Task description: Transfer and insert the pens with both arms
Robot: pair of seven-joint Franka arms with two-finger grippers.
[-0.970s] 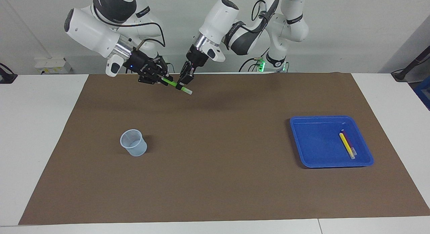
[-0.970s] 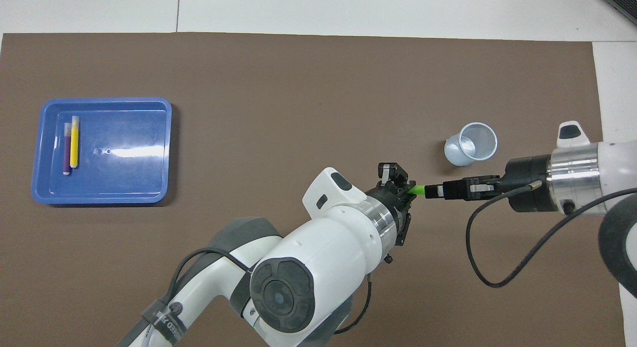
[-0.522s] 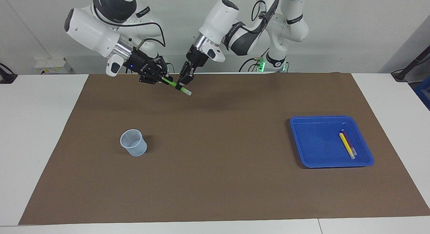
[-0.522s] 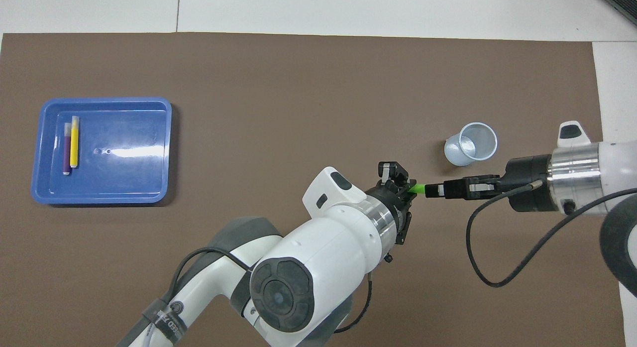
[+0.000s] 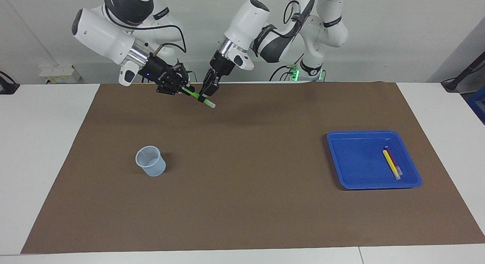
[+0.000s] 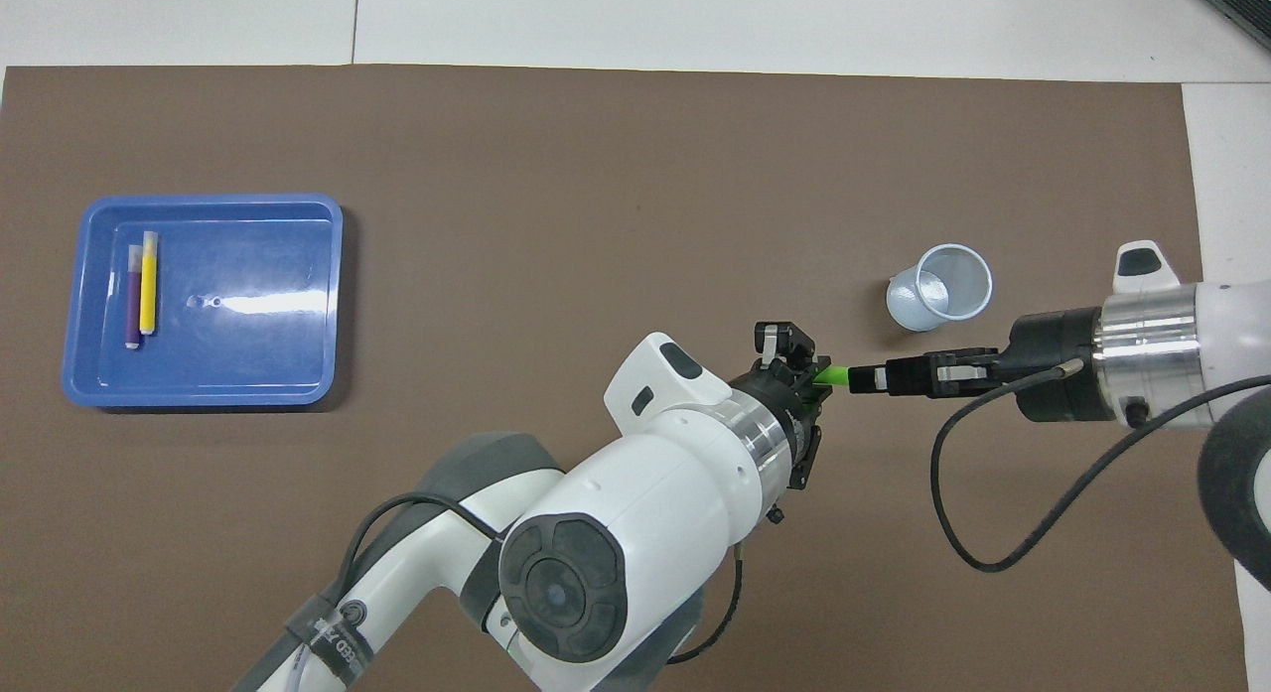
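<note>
The green pen (image 5: 193, 94) (image 6: 832, 376) hangs slanted in the air over the mat's edge by the robots. My right gripper (image 5: 182, 89) (image 6: 864, 379) is shut on its green end. My left gripper (image 5: 206, 93) (image 6: 809, 374) sits around the pen close to its pale cap end (image 5: 211, 103), which pokes out below. The yellow pen (image 5: 390, 163) (image 6: 148, 293) and the purple pen (image 5: 388, 149) (image 6: 132, 305) lie side by side in the blue tray (image 5: 352, 161) (image 6: 248, 345).
A pale translucent cup (image 5: 150, 161) (image 6: 941, 287) stands upright on the brown mat toward the right arm's end of the table. The blue tray lies toward the left arm's end. White table borders the mat.
Both arms have stayed almost still around the green pen. The pen's cap end has dipped very slightly.
</note>
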